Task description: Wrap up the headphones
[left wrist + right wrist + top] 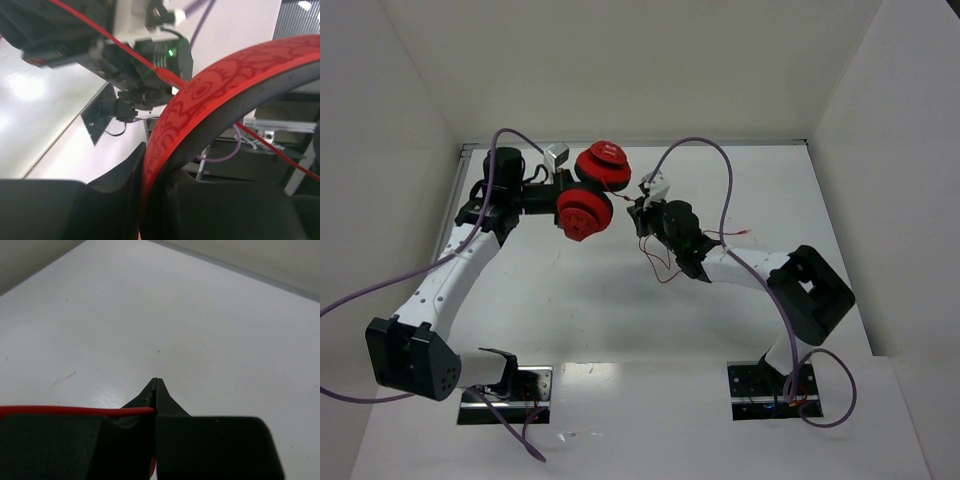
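The headphones are held up at the back middle, with their two red ear cups [603,165] [583,212] side by side. My left gripper [550,197] is shut on the red patterned headband [210,95], which runs between its black fingers [120,175]. My right gripper [642,203] is just right of the ear cups and is shut on the thin red cable [75,411], pinched low between its closed jaws [155,387]. The cable crosses the left wrist view [125,47] taut. Loose cable hangs below the right wrist [662,268].
Thick purple robot cables loop over both arms [720,160] [380,285]. White walls [410,120] enclose the table on the left, back and right. The arm bases [505,385] [770,385] stand at the near edge. The right arm's wrist [145,55] fills the top of the left wrist view.
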Motion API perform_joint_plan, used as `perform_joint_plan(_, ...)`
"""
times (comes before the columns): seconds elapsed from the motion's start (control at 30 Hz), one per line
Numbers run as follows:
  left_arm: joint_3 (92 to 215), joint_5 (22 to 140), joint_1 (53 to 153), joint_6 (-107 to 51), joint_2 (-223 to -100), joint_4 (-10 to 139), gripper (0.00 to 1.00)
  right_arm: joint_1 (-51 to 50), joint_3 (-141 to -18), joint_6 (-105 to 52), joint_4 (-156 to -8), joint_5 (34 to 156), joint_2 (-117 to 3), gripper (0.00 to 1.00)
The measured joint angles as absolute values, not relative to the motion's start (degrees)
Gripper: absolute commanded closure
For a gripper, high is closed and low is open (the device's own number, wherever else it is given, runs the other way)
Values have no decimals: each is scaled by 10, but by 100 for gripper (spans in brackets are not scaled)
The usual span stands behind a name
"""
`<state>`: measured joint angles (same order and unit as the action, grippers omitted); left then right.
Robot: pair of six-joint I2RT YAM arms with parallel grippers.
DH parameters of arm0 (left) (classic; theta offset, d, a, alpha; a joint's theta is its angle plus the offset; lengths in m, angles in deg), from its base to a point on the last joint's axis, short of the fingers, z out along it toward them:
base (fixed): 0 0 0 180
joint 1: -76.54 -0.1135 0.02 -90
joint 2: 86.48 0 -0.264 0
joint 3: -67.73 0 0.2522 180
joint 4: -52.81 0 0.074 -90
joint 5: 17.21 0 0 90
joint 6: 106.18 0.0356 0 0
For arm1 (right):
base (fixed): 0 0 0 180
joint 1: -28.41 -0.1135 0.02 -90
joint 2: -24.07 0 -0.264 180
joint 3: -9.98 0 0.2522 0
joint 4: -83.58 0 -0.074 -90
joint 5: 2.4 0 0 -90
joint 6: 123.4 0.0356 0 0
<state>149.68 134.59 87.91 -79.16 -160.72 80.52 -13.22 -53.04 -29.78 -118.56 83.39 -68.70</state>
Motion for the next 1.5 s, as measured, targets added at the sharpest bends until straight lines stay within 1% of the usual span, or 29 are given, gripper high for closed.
perform_joint_plan(0.17, 1494, 1346, 878, -744, -1586, 841, 100, -132, -566, -321, -1222, 807, -739, 99)
perform_joint_plan(0.33, 1457, 1336, 875, -687, -1544, 875, 100, -123, -611, -333, -1233, 783, -779, 99)
perform_joint_plan(0.5, 1435, 1323, 885, -608, -1520, 933, 100, -99, -673, -355, -1219, 775, -821, 99)
perform_joint_plan(0.57, 1434, 1292, 899, -563, -1516, 975, 100, -93, -706, -365, -1202, 775, -839, 99)
perform_joint_plan(0.77, 1445, 1134, 957, -445, -1556, 1124, 100, -91, -794, -381, -1163, 799, -868, 99)
perform_joint_plan(0.97, 1506, 923, 993, -388, -1615, 1222, 100, -91, -824, -426, -1138, 799, -870, 99)
perform_joint_plan(1.27, 1593, 639, 1005, -371, -1675, 1294, 100, -91, -856, -520, -1102, 726, -870, 99)
perform_joint_plan(1.5, 1613, 482, 1005, -374, -1725, 1294, 100, -92, -892, -533, -1049, 713, -869, 99)
